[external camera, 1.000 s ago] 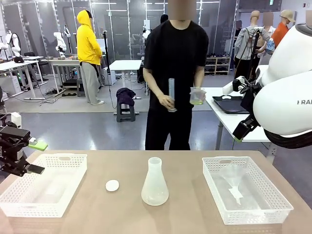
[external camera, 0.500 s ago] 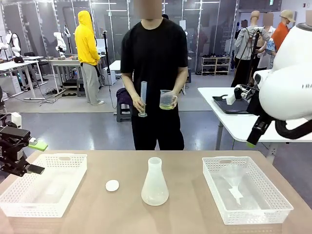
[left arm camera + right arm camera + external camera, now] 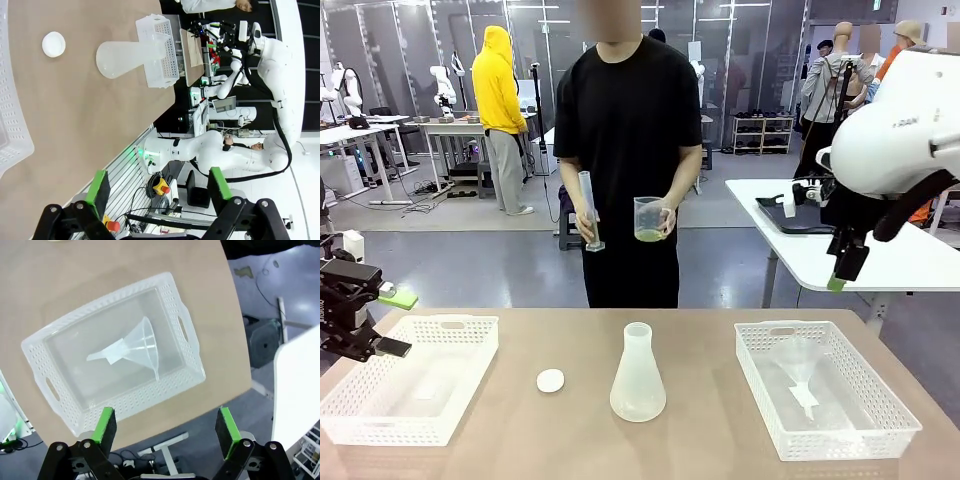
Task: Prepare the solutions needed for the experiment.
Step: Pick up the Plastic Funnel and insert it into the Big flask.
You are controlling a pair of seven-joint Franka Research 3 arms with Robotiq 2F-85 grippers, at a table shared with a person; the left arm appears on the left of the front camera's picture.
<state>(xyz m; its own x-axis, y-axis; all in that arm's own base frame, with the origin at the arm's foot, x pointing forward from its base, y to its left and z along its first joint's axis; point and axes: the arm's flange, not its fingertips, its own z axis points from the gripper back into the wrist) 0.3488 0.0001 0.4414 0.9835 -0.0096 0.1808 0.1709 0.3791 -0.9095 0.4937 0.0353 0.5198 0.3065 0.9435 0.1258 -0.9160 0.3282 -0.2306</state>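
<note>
Conical flask (image 3: 638, 378) upright, white stopper (image 3: 550, 380) near it — funnel (image 3: 802, 362) lying in right basket (image 3: 850, 440).

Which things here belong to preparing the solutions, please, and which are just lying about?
For the job: pale yellow-green solution in the person's beaker, measuring cylinder, flask, probably the funnel.
Seemingly lying about: white stopper, left basket, right basket.
</note>
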